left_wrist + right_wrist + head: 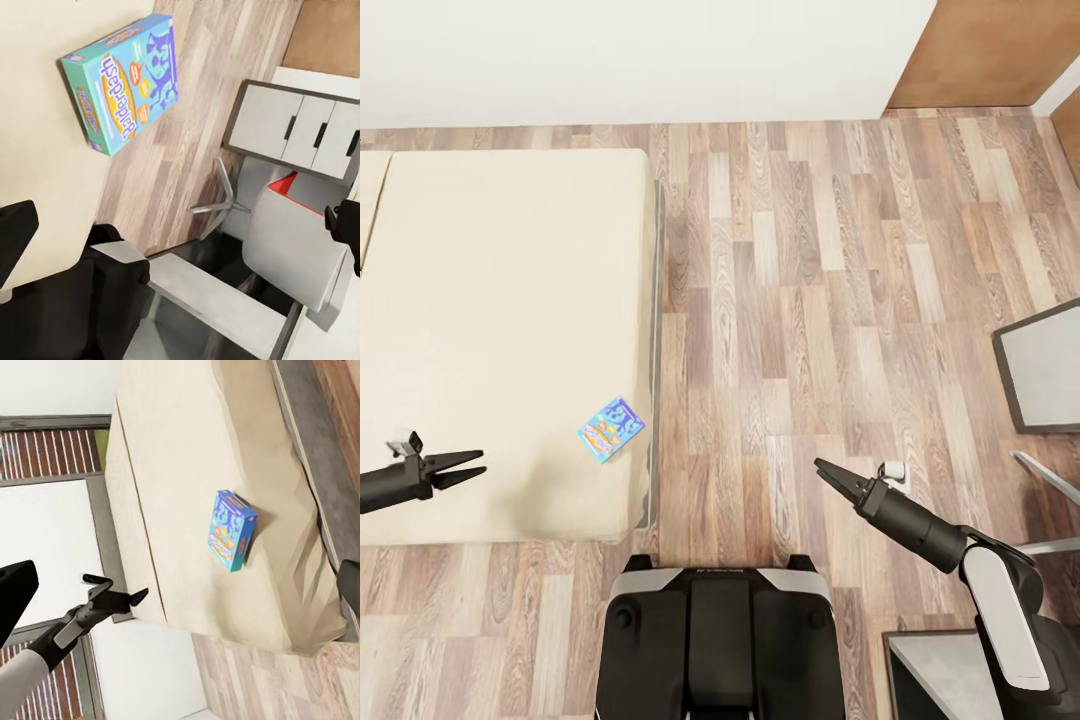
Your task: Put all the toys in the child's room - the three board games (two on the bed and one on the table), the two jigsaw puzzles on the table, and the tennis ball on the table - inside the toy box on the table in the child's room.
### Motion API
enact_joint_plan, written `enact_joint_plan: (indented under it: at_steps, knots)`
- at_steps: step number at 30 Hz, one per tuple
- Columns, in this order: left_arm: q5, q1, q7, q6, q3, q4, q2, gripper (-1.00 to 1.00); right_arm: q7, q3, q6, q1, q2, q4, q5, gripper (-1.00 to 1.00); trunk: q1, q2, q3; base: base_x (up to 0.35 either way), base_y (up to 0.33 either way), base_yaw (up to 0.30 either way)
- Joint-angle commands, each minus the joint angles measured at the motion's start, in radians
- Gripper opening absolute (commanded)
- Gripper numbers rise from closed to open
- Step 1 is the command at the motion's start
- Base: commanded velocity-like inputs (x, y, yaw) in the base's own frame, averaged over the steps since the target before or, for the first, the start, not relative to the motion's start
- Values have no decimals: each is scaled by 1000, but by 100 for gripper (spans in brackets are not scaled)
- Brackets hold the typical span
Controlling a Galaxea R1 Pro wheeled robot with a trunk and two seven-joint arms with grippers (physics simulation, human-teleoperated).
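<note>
Board game, a small blue printed cardboard box (611, 428), lies flat near the corner of the beige mattress of the bed (500, 330), beside my base. My left gripper (468, 466) hovers over the mattress, fingers slightly apart, empty. My right gripper (832, 477), above the wood-plank floor (810, 300), looks open, empty.

Small blue game box (124, 82) flat on the beige bed (37, 165), near its edge; wood floor (202, 97), grey drawers (300, 131) beyond
</note>
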Motion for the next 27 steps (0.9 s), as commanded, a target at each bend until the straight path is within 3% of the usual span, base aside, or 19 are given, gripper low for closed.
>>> enact_joint_plan:
  at_steps: [1,14,27]
  knots:
    - [-1,1,-4,12,1,2,3,100,3,-1,5,0,0,0,1,100,1,-1,1,0,0,0]
    - [4,5,-4,21,0,29,27,100,4,0,4,0,0,0,1,100,1,-1,21,0,0,0]
    - [4,6,-4,20,-1,47,31,100,5,0,4,0,0,0,1,100,1,-1,42,0,0,0]
